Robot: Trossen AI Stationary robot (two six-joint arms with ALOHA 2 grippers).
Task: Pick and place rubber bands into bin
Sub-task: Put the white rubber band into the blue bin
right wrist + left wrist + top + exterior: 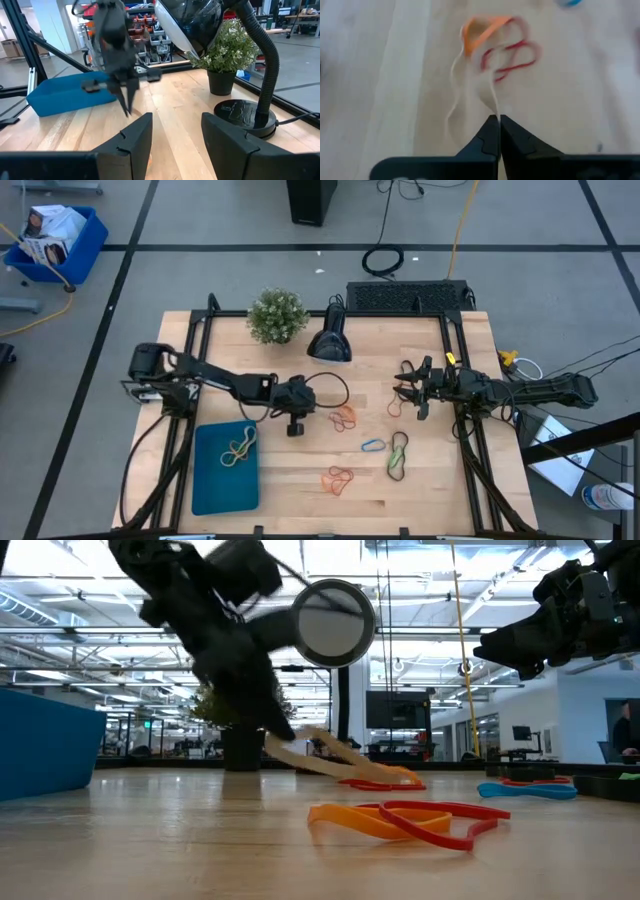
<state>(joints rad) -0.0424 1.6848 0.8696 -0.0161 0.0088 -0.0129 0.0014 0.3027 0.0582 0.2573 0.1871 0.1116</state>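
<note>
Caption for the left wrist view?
Left gripper shut on a tan band, beside orange and red bands.

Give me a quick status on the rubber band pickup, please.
Left gripper shut on tan band beside orange-red cluster. Right gripper open, waiting. Bin holds some bands. Nothing in the way.

High cam straight down, low cam tabletop level, wrist cams fwd, all share table (pixel 440 480).
</note>
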